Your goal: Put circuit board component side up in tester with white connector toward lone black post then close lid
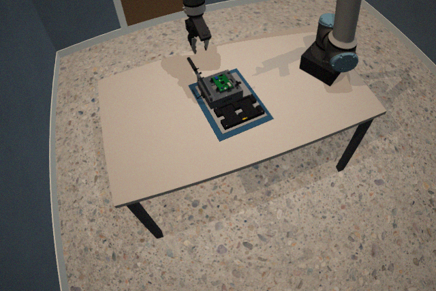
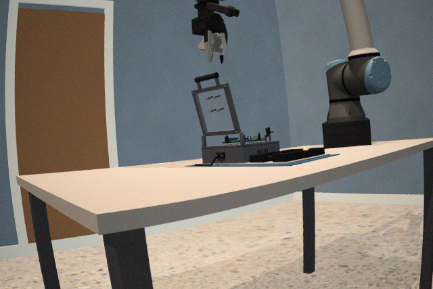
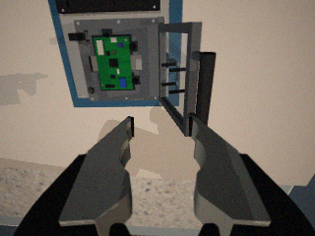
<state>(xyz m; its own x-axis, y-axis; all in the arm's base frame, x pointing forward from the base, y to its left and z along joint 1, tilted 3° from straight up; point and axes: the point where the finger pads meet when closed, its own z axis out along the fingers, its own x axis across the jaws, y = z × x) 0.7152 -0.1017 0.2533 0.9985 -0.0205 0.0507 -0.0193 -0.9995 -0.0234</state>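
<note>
The green circuit board (image 1: 222,82) lies flat, component side up, in the grey tester (image 1: 223,93). In the wrist view the board (image 3: 113,62) fills the tester's nest. The tester's lid (image 2: 216,109) stands open, tilted a little past upright, with its black handle (image 2: 206,76) at the top. My gripper (image 1: 199,46) hangs in the air above and behind the lid's handle, fingers pointing down. In the wrist view the fingers stand apart with nothing between them, and the lid frame (image 3: 179,74) and handle (image 3: 205,81) lie just ahead of them.
The black tray (image 1: 241,113) sits in front of the tester on a blue-edged mat (image 1: 230,129). The arm's base (image 1: 327,64) stands at the table's far right corner. A black post (image 2: 268,132) rises from the tester's top.
</note>
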